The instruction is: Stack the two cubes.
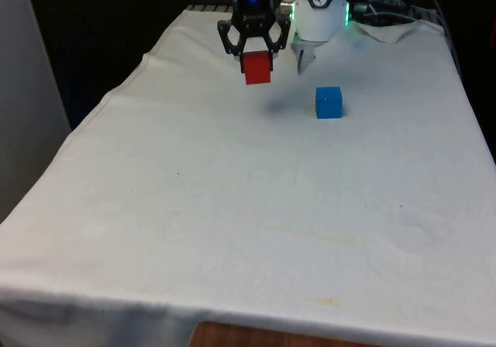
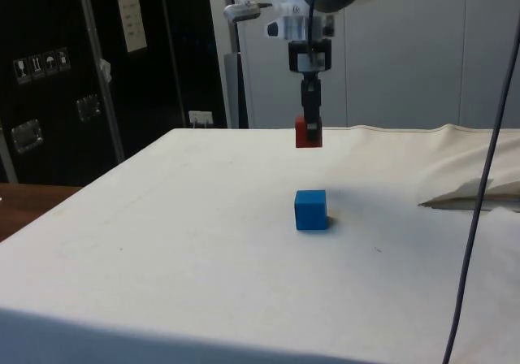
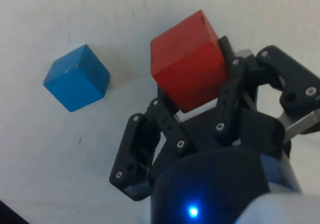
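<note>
One red cube [image 1: 257, 69] clamped in claw [image 1: 256, 51]; blue cube [image 1: 328, 102] on cloth.

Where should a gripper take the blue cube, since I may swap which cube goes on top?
Probably from straight above, closing on two opposite side faces of the blue cube. It sits flat on the white cloth with open space all round; the gripper holds the red cube aloft, apart from it.

I count two cubes in all: one red cube [image 1: 257, 68] and one blue cube [image 1: 328, 102]; one white cloth [image 1: 232, 207].
</note>
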